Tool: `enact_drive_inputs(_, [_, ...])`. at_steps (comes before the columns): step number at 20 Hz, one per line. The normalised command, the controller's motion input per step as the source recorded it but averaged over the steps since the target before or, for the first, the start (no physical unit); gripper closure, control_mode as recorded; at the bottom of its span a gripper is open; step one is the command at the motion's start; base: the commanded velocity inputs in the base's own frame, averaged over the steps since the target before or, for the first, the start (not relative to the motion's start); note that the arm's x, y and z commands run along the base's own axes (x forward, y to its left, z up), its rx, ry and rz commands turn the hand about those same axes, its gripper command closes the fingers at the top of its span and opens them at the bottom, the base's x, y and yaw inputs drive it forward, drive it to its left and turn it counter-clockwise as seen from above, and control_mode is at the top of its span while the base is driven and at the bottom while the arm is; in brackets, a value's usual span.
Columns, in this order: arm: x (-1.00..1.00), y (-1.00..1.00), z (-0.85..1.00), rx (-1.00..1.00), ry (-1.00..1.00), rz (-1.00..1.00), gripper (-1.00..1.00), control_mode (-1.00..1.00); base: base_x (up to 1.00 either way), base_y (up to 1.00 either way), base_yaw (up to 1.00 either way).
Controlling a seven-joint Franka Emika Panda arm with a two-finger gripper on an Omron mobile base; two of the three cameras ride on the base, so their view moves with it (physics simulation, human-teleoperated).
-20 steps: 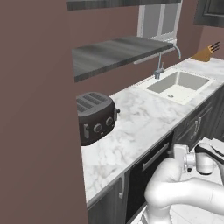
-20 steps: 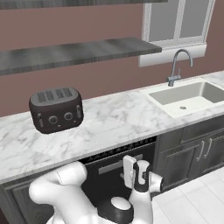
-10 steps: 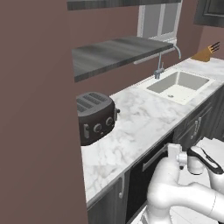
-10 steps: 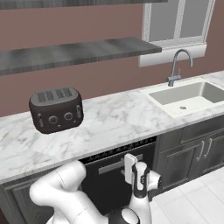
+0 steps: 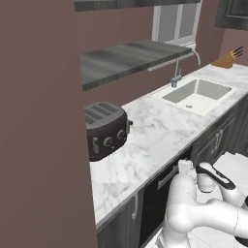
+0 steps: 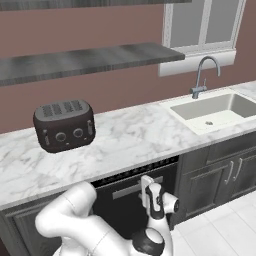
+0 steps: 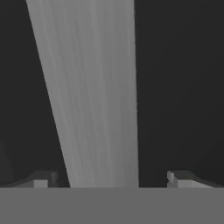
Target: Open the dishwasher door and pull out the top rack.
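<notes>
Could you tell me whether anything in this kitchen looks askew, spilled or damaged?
Nothing stands out: the toaster sits upright on the counter, and the dishwasher door is shut and straight.

Occlusions at the dishwasher door point(image 6: 120, 210)
The arm covers its lower part; the bar handle point(image 7: 94, 100) runs off the hand view's top.

Silver bar handle point(image 7: 94, 96) close against the black dishwasher door point(image 7: 179, 87), between spread jaws.
</notes>
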Motion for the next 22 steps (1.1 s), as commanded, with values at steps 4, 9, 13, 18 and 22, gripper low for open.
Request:
enact_drive_inputs(4, [0.52,-0.02,-0.49,0.00,0.00,-0.04,-1.00,-1.00,0.00,0.00,0.00])
enact_drive_inputs(9, [0.42,-0.01,-0.44,0.01,0.00,-0.03,-1.00,-1.00,0.00,0.00,0.00])
enact_drive_inputs(13, [0.42,0.00,-0.49,0.00,0.01,-0.04,-1.00,-1.00,0.00,0.00,0.00])
enact_drive_inputs(18, [0.20,0.00,-0.45,0.01,0.00,-0.01,-1.00,-1.00,0.00,0.00,0.00])
enact_drive_inputs(22, [0.24,0.00,-0.45,0.01,0.00,-0.02,-1.00,-1.00,0.00,0.00,0.00])
